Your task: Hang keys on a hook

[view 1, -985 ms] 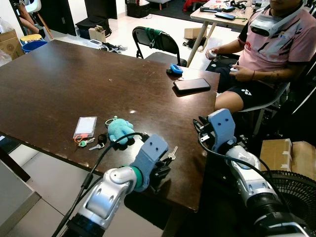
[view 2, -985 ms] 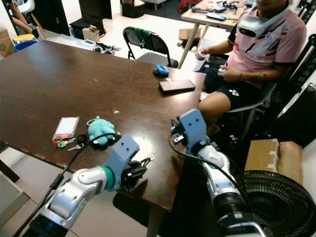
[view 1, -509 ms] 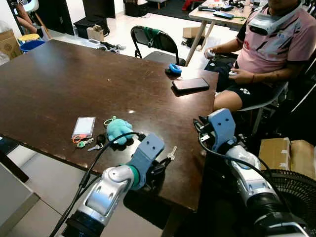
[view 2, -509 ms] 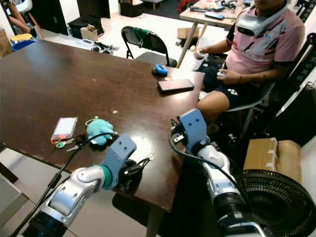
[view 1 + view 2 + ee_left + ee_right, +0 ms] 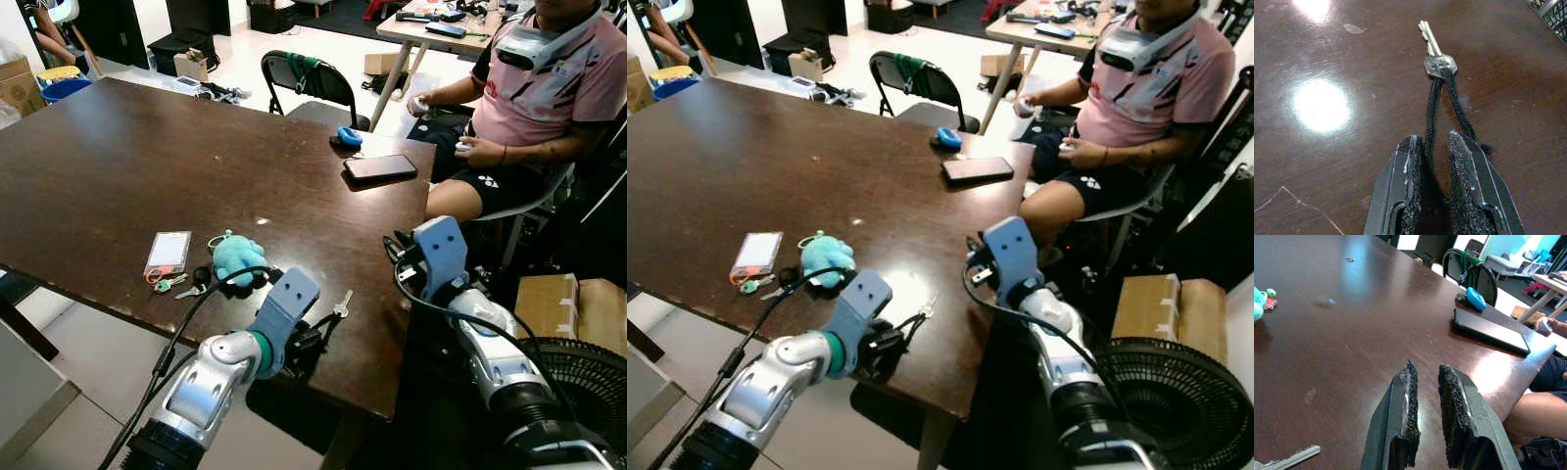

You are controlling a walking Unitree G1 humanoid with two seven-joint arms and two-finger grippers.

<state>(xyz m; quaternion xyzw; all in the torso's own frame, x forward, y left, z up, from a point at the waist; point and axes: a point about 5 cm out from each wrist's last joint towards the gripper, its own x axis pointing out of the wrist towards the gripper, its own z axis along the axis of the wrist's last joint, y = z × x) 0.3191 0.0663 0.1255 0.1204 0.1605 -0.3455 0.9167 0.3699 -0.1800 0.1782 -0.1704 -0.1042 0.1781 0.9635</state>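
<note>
A silver key (image 5: 1436, 54) on a black cord loop (image 5: 1449, 93) lies flat on the dark wooden table (image 5: 147, 157), close to its near edge. My left gripper (image 5: 1432, 142) is slightly open around the cord's near end, just behind the key (image 5: 341, 305), low over the tabletop. My right gripper (image 5: 1427, 377) hovers at the table's right edge with its pads nearly touching and nothing between them; the key's tip (image 5: 1288, 459) lies beside it. A second bunch of keys (image 5: 176, 285) with a teal plush octopus (image 5: 235, 257) and a card holder (image 5: 168, 252) rests further left.
A black phone (image 5: 380, 168) and a blue object (image 5: 348, 135) lie at the table's far right. A person (image 5: 549, 88) sits on a chair to the right. A black folding chair (image 5: 309, 83) stands behind the table. A fan (image 5: 578, 377) and a cardboard box (image 5: 568, 304) are on the floor at right.
My left arm has drawn back a little toward the table's near edge with the cord loose between its slightly open fingers. The key still lies on the table. The right arm has stayed put.
</note>
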